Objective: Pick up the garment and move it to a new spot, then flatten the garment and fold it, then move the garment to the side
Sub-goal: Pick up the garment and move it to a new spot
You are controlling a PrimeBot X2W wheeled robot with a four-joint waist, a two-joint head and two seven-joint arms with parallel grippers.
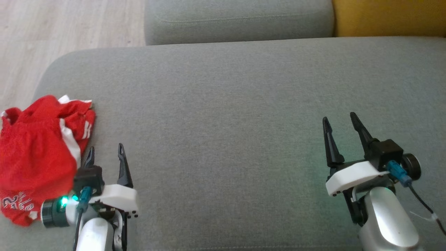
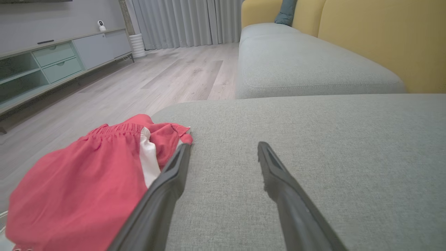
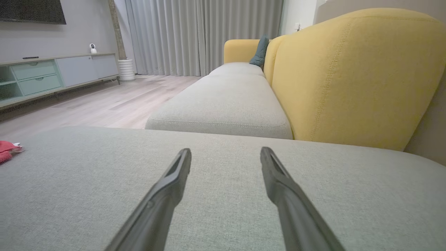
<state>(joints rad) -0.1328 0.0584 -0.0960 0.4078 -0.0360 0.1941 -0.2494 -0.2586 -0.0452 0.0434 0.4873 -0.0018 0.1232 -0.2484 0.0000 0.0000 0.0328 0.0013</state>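
Two grippers are seen low over a wide grey seat cushion, both with fingers pointing toward the far side. The left gripper is held at the near left with its fingers spread wide and nothing between them; the right gripper is held at the near right, well apart from it, likewise spread wide with nothing between its fingers. The red shorts are found crumpled in a heap at the left end of the cushion, close to its rounded corner, with a white side panel showing across the middle and white lettering at the near hem. The left finger of the left gripper is placed just beside the right edge of the shorts; whether the cloth is touched cannot be told. In the left wrist view the gathered waistband is seen at the far side of the heap. In the right wrist view a small red corner of the shorts is seen far off to the left. A second grey cushion is set beyond the first, a yellow backrest is seen at the far right, and pale wooden floor at the far left.
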